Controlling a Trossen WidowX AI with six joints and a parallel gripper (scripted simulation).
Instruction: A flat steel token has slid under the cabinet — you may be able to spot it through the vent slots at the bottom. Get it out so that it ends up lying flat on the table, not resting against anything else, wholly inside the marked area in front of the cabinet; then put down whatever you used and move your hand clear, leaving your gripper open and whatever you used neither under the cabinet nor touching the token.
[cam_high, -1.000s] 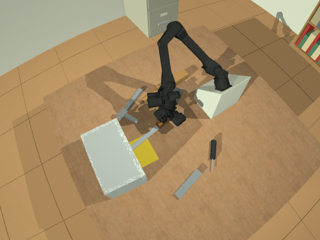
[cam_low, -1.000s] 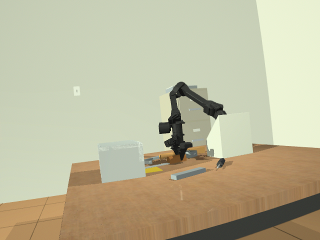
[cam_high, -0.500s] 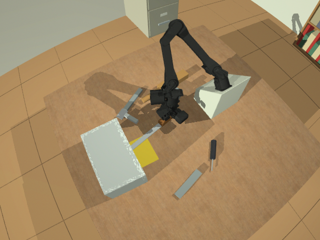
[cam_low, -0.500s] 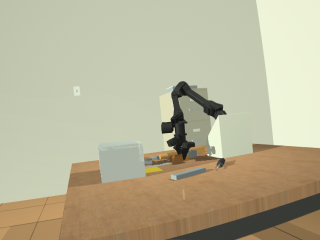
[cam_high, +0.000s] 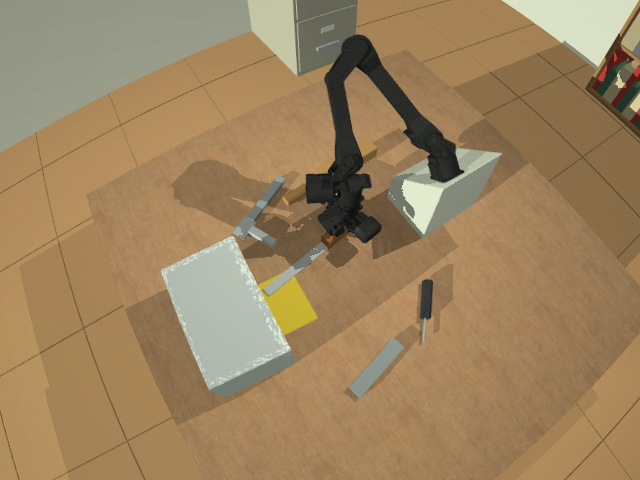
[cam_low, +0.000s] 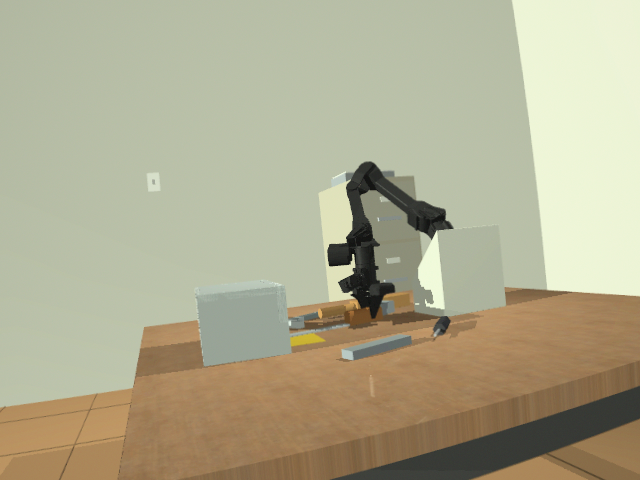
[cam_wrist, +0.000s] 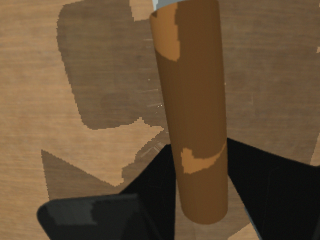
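Claw (cam_high: 341, 235) (cam_low: 373, 314) (cam_wrist: 195, 146) clamped on the wooden handle (cam_high: 333, 238) (cam_low: 356, 316) (cam_wrist: 195, 100), mid-frame from above.
We expect the hidden token to be thin, stiff and slippery: better dragged flat by the blade (cam_high: 294, 270) (cam_low: 325, 329) than pinched.

A matt black, many-jointed arm (cam_high: 338, 116) (cam_low: 356, 206) is seen at upper right of the top frame, its slim links joined by rounded housings; blocky black modules are clustered around its wrist.
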